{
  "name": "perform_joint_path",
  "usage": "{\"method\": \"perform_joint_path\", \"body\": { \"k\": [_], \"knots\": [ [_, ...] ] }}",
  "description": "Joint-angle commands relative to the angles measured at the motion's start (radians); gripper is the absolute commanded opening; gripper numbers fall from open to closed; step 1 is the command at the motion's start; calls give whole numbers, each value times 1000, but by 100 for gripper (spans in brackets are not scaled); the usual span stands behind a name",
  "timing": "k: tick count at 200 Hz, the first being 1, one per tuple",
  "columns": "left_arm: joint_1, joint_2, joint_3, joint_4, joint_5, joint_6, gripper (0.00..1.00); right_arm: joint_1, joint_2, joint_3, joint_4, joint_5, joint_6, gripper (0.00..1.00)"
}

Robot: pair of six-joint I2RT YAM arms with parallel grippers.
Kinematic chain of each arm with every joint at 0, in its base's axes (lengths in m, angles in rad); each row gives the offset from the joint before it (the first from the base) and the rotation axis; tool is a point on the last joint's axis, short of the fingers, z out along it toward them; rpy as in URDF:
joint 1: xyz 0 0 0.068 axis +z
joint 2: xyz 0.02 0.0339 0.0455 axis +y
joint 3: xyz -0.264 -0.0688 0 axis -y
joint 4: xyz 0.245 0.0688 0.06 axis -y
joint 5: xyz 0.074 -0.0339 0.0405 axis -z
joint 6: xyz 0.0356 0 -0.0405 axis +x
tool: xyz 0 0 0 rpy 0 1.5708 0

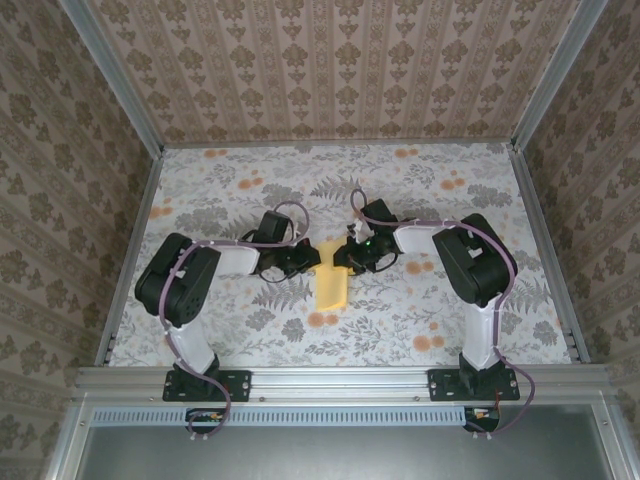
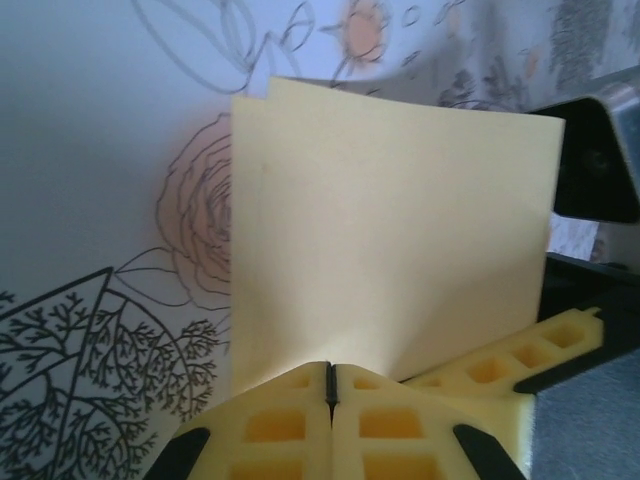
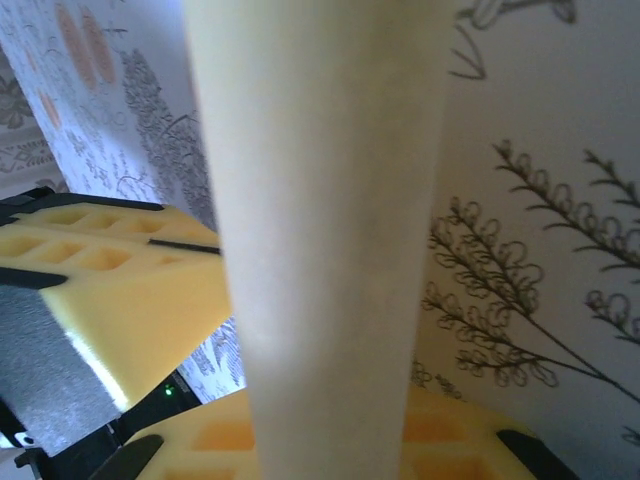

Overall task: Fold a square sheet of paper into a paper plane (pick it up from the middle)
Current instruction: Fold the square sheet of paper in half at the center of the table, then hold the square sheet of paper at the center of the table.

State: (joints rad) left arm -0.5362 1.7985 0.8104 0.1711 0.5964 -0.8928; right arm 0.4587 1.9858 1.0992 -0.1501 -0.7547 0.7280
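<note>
Left wrist view has the left jaws [image 2: 330, 385] pressed pad to pad, with the sheet of paper [image 2: 390, 230] rising out of the seam between them, so they grip it by that edge. The sheet runs straight ahead of these jaws with its broad face to the camera. It bows slightly, and a second layer peeks out at one far corner. One yellow pad of the right jaws [image 2: 520, 365] lies against the sheet's lower right edge.

In the right wrist view the sheet [image 3: 320, 230] is a tall blurred column directly before the right jaws [image 3: 330, 440]. It hides the gap between them, so I cannot tell whether they pinch it or merely flank it. The left arm's pad [image 3: 120, 280] sits just beside the sheet.

From the top external view, the sheet [image 1: 331, 285] is a narrow yellow strip. Its long axis runs from the jaws toward the arm bases, and the left jaws [image 1: 308, 260] and right jaws [image 1: 352, 255] meet at its far end from opposite sides. Neither arm is nearer. Since the left arm has the sure hold, any fresh grip or crease probably falls to the right.

Under the sheet, the grey floral surface [image 1: 450, 310] spreads well beyond it on every side. The papered walls [image 1: 330, 60] stand well apart from it.
</note>
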Motion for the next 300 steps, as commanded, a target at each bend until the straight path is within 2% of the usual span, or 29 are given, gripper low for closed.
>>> {"method": "perform_joint_path", "body": {
  "k": [1,28,71,105,148,196,212,224,243,259,267,300],
  "knots": [
    [-15,29,39,-84,-27,28,0,7,21,30,-53,24,-24,22],
    [-19,51,53,-163,-62,43,0,10,10,40,-80,38,-26,25],
    [-21,60,41,-204,-90,48,0,11,-79,52,-205,135,-59,46],
    [-21,53,38,-198,-86,49,0,11,-103,39,-274,214,-75,52],
    [-25,42,41,-184,-73,48,0,14,-76,23,-251,196,-65,50],
    [-25,-1,66,-174,-53,43,0,15,-34,24,-254,217,-75,37],
    [-23,-24,80,-174,-45,40,7,15,-21,24,-263,231,-84,33],
    [-14,-51,91,-187,-47,37,17,15,-13,24,-269,246,-91,32],
    [34,-112,83,-195,-46,21,29,15,1,15,-272,269,-101,31],
    [73,-172,69,-225,-56,30,35,18,14,13,-271,274,-106,31],
    [121,-196,63,-242,-56,36,37,21,21,14,-272,281,-111,31],
    [202,-264,29,-304,-65,68,42,41,53,30,-294,315,-132,33]
  ]
}}
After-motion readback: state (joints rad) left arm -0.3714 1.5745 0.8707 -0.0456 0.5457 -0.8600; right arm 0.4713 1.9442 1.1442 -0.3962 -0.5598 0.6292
